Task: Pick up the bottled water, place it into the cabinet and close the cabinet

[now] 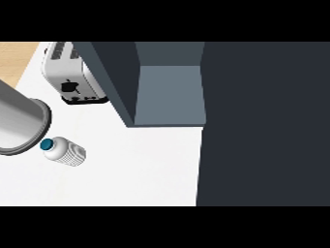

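The bottled water (64, 150) is being left untouched on the white surface (139, 169), just beside a grey cylinder (10, 118). No hand is being shown, so its state cannot be told. Grasping is judged pending; the open cabinet (169, 92) is waiting beyond.

Bottled water (64, 150): white ribbed, blue cap, stood on the white counter at lower left. Cabinet (169, 92): dark grey, stood open at upper centre.
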`<control>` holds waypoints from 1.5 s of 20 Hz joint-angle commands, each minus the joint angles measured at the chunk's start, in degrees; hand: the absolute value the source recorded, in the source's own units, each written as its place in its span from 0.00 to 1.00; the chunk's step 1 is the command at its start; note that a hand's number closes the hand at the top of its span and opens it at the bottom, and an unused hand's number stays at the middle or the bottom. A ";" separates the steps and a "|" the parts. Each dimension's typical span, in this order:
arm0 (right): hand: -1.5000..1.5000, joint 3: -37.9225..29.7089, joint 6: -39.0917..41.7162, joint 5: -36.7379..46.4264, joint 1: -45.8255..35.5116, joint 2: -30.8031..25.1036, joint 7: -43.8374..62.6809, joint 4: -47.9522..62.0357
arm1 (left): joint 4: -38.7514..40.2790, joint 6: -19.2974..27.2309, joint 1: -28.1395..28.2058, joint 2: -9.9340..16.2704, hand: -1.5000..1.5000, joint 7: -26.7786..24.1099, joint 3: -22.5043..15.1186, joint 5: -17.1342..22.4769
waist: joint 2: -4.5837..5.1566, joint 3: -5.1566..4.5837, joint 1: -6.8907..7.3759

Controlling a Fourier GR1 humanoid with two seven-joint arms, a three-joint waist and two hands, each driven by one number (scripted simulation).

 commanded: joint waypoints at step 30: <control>0.00 11.80 -0.15 7.60 22.98 -5.49 -13.74 -10.83 | 63.46 -11.69 -15.01 -2.72 0.00 -30.59 -4.42 -22.97 | 0.35 -0.17 -1.51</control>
